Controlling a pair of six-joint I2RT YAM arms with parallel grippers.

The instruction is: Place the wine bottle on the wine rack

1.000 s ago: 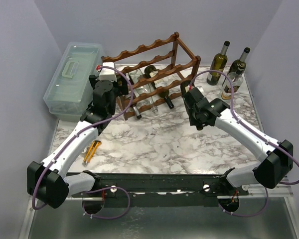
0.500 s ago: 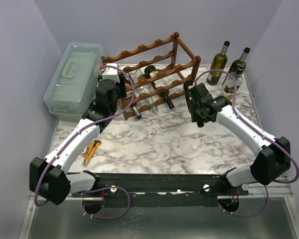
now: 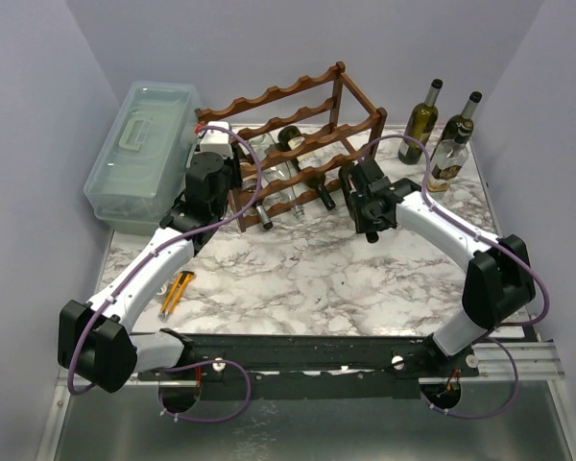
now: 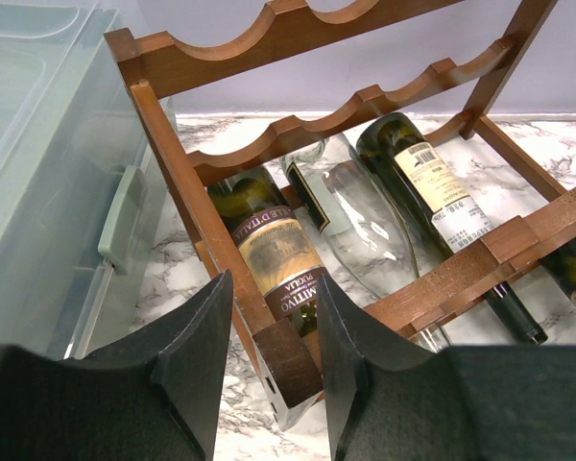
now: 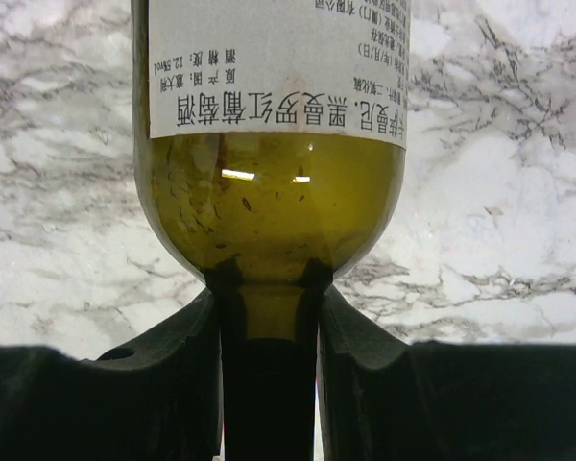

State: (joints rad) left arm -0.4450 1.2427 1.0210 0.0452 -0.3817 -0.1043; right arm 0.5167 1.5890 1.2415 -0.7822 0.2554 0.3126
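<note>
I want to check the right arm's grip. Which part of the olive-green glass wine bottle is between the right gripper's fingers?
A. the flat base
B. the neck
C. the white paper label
B: in the right wrist view, the right gripper is closed on the olive-green glass wine bottle at its narrow neck, below the shoulder.

reddish-brown wine rack (image 3: 298,144), olive-green wine bottle (image 5: 269,206)

Marble-pattern table (image 3: 298,274); plain lavender walls (image 3: 269,38); even lighting.

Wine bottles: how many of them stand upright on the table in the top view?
3, all in the far right corner: a dark green bottle, a second dark bottle to its right, and a clear bottle in front. None seems hidden there.
</note>
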